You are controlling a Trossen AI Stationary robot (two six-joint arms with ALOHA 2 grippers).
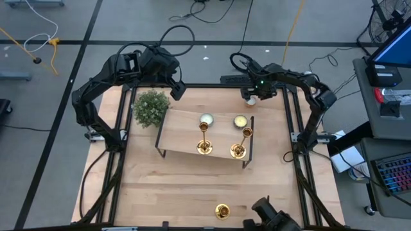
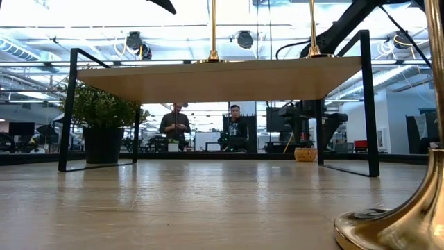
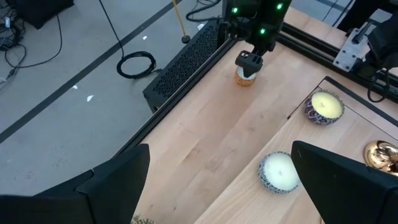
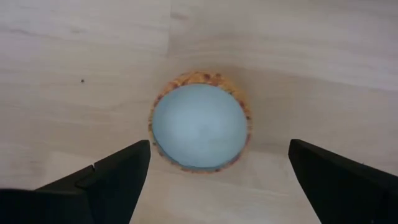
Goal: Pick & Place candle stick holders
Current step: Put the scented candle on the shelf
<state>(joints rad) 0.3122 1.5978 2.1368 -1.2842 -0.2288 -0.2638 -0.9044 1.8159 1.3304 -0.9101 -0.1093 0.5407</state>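
Two gold candle stick holders (image 1: 204, 146) (image 1: 238, 150) stand upright on their round bases on a low wooden shelf (image 1: 183, 131) with black legs. A third holder (image 1: 221, 210) stands on the table near its near edge; its base fills the low view's corner (image 2: 392, 222). My right gripper (image 1: 252, 95) hangs open at the table's far side, pointing down. Its fingers stand on either side of a small orange-rimmed candle (image 4: 200, 124) without touching it. My left gripper (image 1: 175, 91) is open and empty, above the table's far left by the plant.
Two pale tealight candles (image 1: 206, 120) (image 1: 241, 120) sit on the shelf behind the holders. A bushy green plant (image 1: 150, 107) in a dark pot stands left of the shelf. A dark camera mount (image 1: 270, 215) is at the near edge. Bare wood lies between shelf and near edge.
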